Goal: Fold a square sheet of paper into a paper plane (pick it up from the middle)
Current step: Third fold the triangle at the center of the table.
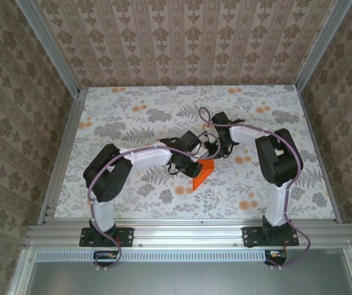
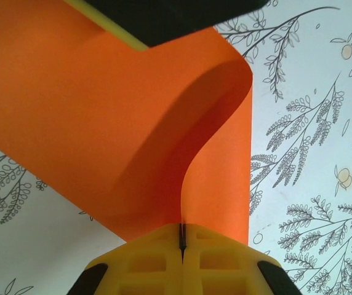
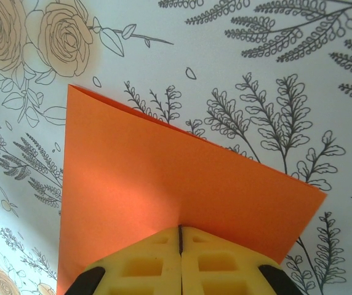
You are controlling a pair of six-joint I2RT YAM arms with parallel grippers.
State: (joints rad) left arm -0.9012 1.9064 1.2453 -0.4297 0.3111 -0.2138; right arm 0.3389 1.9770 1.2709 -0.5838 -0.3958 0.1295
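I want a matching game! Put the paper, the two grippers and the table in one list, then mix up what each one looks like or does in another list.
Things
1. sheet of paper
2. left gripper
3. right gripper
4. table

Descriptions
A. covered in a flower and leaf print
B. shut on a part of the sheet that curls in a bend
C. bright orange
D. shut on a part of the sheet that looks flat and straight

Pairs: 1-C, 2-B, 3-D, 4-A
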